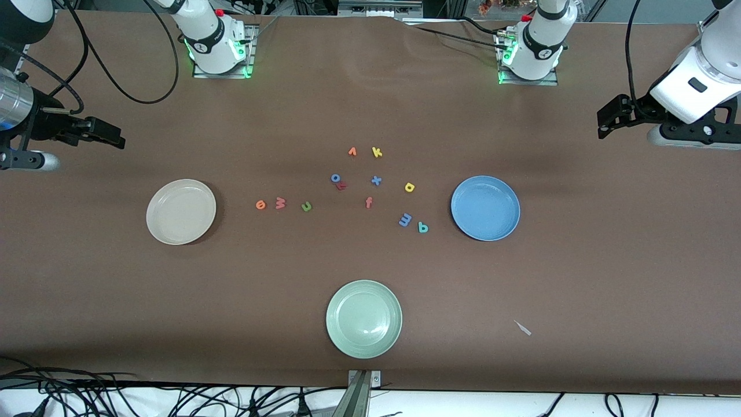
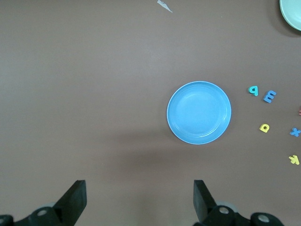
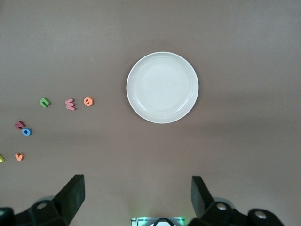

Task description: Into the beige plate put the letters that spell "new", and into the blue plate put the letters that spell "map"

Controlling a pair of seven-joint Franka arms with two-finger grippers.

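The beige plate lies empty toward the right arm's end. Beside it, in a row, are the orange e, pinkish w and green n. The blue plate lies empty toward the left arm's end, with the blue m, teal p and yellow a close by. My right gripper and left gripper hang open and empty over bare table at their own ends.
A pale green plate sits nearest the front camera. Mid-table lie an orange v, yellow k, blue x, orange f, and a blue o touching a small red letter. A paper scrap lies apart.
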